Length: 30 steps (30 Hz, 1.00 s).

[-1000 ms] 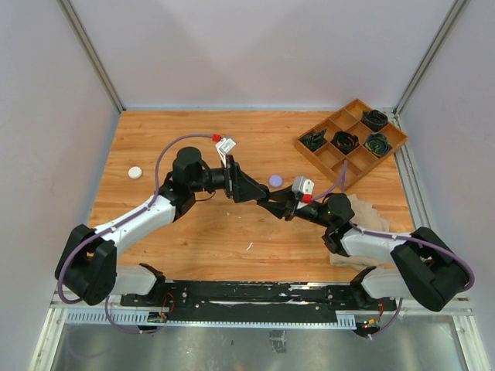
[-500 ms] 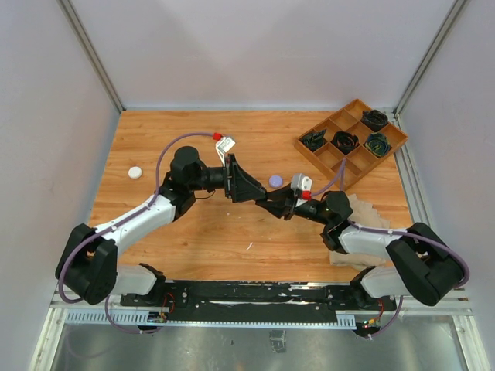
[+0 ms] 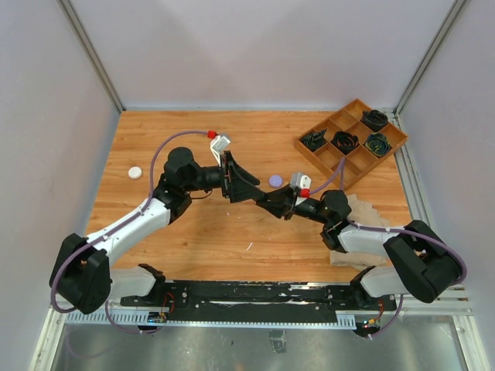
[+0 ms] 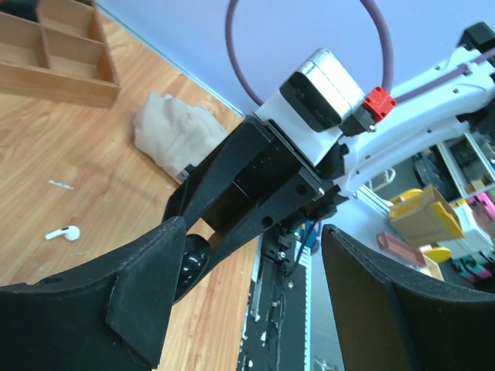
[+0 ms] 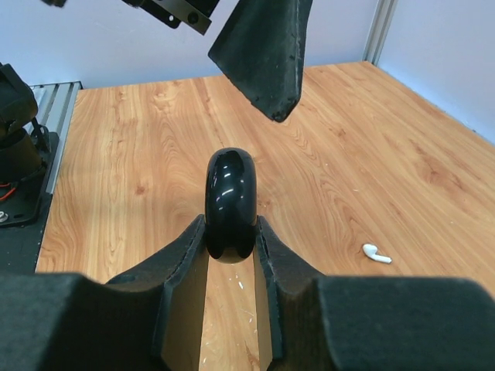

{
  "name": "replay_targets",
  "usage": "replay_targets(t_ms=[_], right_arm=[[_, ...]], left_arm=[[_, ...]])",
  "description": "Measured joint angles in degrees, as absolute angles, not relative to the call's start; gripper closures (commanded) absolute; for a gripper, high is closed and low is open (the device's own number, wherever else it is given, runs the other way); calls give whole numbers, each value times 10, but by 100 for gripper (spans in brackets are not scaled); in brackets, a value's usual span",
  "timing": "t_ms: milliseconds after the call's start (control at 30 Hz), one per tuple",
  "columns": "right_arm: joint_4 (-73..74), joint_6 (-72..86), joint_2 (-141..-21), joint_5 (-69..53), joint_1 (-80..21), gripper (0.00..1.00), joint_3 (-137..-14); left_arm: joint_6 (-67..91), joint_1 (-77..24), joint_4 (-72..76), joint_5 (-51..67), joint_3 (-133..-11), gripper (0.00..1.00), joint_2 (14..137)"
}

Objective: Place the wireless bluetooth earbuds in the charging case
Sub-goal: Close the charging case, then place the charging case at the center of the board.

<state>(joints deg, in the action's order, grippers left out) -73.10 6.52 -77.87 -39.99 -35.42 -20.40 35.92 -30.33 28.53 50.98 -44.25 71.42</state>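
My right gripper (image 5: pixel 230 232) is shut on a glossy black rounded charging case (image 5: pixel 229 202), held edge-on above the wooden table. In the top view the right gripper (image 3: pixel 268 202) meets my left gripper (image 3: pixel 254 188) at mid-table. My left gripper (image 4: pixel 255 297) is open, its jaws wide apart above the right gripper's tip. Its left finger sits above the black case (image 4: pixel 190 263); I cannot tell if they touch. One white earbud (image 5: pixel 377 253) lies loose on the table, also in the left wrist view (image 4: pixel 63 232). Another shows in the right wrist view.
A lavender disc (image 3: pixel 275 180) lies just behind the grippers and a white disc (image 3: pixel 135 172) at the far left. A wooden compartment tray (image 3: pixel 349 141) with dark coiled items stands at back right. A beige cloth (image 3: pixel 363 212) lies under the right arm.
The left arm's elbow has swung left and its wrist has turned a little. The right gripper has edged left with the black case. The two grippers stay together.
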Motion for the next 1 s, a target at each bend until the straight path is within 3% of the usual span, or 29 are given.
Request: replay_targets(t_ms=[167,500,700,1000], right_arm=[[-707,75,-777,-391,-343,90,-204],[-541,90,-753,-322,-285,91,-237],[-429,100,-752,-284,-250,89,-266],[-269,148,-791,-248,-180,87,-349]], left_arm=[[308,-303,208,422,-442,20,681],[246,-303,82,114,-392,11,585],[245,-303,57,-18,-330,1,555],[249,-303,55,-160,-259,1,528]])
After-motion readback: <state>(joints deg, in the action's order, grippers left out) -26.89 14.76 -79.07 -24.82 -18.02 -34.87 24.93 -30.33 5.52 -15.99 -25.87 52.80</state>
